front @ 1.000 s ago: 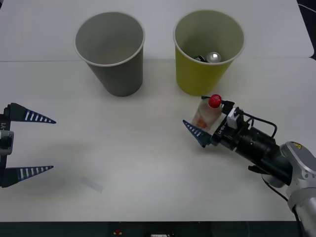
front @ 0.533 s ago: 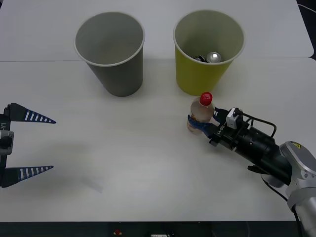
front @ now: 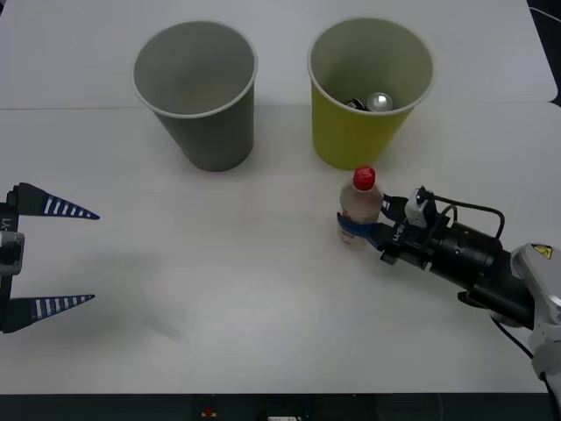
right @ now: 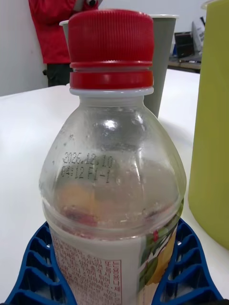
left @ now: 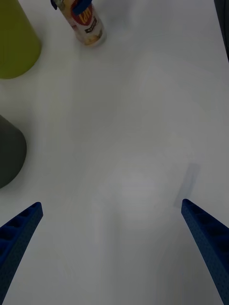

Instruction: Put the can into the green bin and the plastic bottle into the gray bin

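— White table [front: 263,289] all around. What changed?
— Right end effector [front: 361,230] squeezes the plastic bottle [front: 359,207], now standing up, not tipped.
— Next?
— Gray bin [front: 197,92], far off. Left end effector [front: 48,256] waits open.

The plastic bottle [front: 360,209], tilted a second ago, now stands upright, the right gripper's [front: 358,230] fingers clasping it.

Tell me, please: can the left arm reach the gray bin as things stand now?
Probably yes. The left gripper hangs open near the table's left edge, and bare tabletop lies between it and the gray bin. The right gripper, holding the plastic bottle, is off to the other side.
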